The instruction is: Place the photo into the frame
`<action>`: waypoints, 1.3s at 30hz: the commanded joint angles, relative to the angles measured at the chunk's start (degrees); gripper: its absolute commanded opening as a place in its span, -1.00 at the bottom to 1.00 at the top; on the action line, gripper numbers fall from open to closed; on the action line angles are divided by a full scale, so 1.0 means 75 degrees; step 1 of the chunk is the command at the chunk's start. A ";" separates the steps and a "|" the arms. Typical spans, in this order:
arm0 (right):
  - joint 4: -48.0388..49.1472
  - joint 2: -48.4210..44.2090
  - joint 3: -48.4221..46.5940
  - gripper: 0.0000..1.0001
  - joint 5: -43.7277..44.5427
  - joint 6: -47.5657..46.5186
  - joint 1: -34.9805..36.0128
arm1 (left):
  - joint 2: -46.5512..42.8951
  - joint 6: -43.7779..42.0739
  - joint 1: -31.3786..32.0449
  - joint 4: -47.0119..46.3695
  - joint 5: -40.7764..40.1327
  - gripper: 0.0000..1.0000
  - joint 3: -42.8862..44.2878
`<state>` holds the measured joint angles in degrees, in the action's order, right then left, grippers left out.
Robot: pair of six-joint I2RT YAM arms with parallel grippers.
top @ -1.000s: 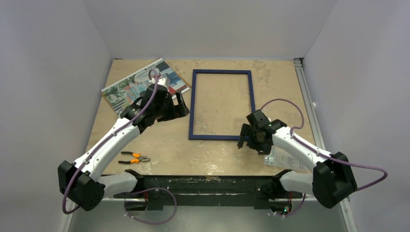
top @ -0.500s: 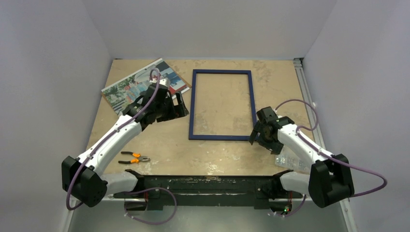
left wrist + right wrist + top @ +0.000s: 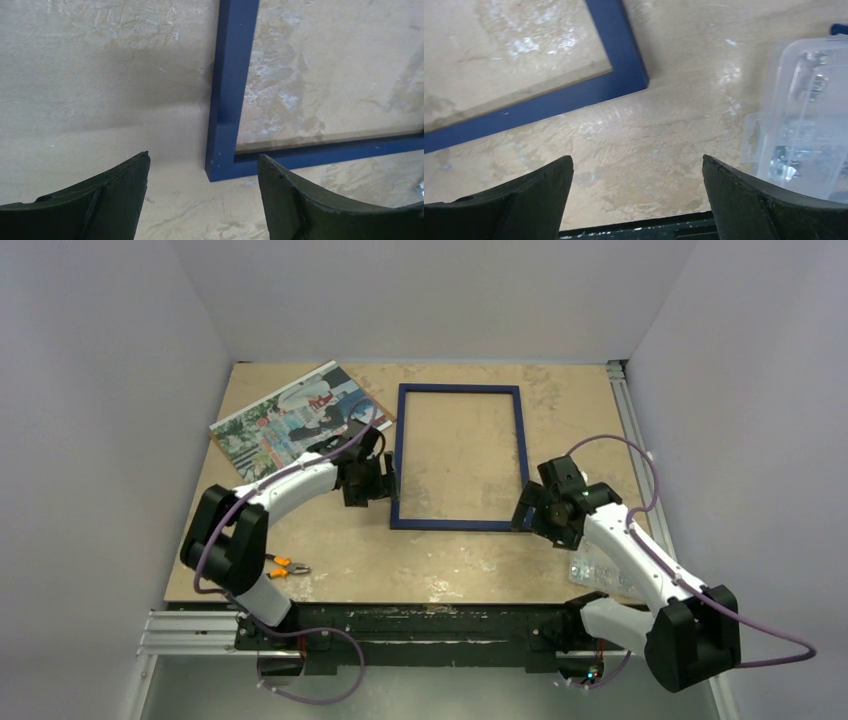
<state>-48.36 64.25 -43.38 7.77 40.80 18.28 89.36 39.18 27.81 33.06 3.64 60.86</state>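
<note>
The frame (image 3: pixel 460 389) lies flat in the middle of the table, its dark blue side up, with bare table showing through it. The photo (image 3: pixel 285 420) lies askew at the back left, apart from the frame. My left gripper (image 3: pixel 385 486) is at the frame's near left corner; in the left wrist view that corner (image 3: pixel 220 165) shows between the fingers of the open gripper (image 3: pixel 204 155), which grips nothing. My right gripper (image 3: pixel 528 512) is at the near right corner (image 3: pixel 624 70). It stands open and empty (image 3: pixel 637 157) over bare table just off that corner.
Orange-handled pliers (image 3: pixel 278 566) lie near the front left. A clear plastic box (image 3: pixel 595 570) of small parts sits at the front right, close to my right fingers (image 3: pixel 804 115). A brown board edge (image 3: pixel 379 407) peeks from under the photo. Walls close in on three sides.
My left arm has come down at the frame's near left corner, its jaws narrowing a little. My right gripper has shifted right to the near right corner.
</note>
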 commanded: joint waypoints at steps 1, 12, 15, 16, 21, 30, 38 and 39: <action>0.0336 -0.0240 -0.0399 0.97 -0.0832 -0.0361 -0.0024 | 0.0740 -0.0117 0.0218 -0.0421 -0.0040 0.46 0.0307; 0.0424 -0.0214 -0.0709 0.97 -0.1395 -0.0459 -0.0030 | 0.1709 0.0035 0.0520 -0.0859 0.0088 -0.13 0.0440; 0.0404 -0.0151 -0.0826 0.97 -0.1411 -0.0468 -0.0026 | 0.1865 0.0070 0.0628 -0.0935 0.0124 -0.31 0.0426; 0.0404 -0.0133 -0.0855 0.97 -0.1420 -0.0470 -0.0033 | 0.1892 0.0093 0.0672 -0.0944 0.0145 -0.38 0.0428; 0.0421 -0.0058 -0.0959 0.97 -0.1510 -0.0469 -0.0024 | 0.1902 0.0214 0.0903 -0.1009 0.0159 -0.81 0.0427; 0.0475 0.0004 -0.1036 0.97 -0.1564 -0.0459 -0.0026 | 0.1945 0.0543 0.1436 -0.0998 0.0172 -1.00 0.0408; 0.0489 -0.0023 -0.1034 0.97 -0.1514 -0.0470 -0.0027 | 0.1642 0.1049 0.1851 -0.0877 -0.0017 -1.00 0.0228; 0.0487 -0.0023 -0.1037 0.97 -0.1503 -0.0471 -0.0030 | 0.1617 0.1128 0.1908 -0.0854 -0.0046 -1.00 0.0210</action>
<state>-45.65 64.40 -48.64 -3.03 37.93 18.28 102.32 44.40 39.90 26.11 2.35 63.51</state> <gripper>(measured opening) 0.983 0.237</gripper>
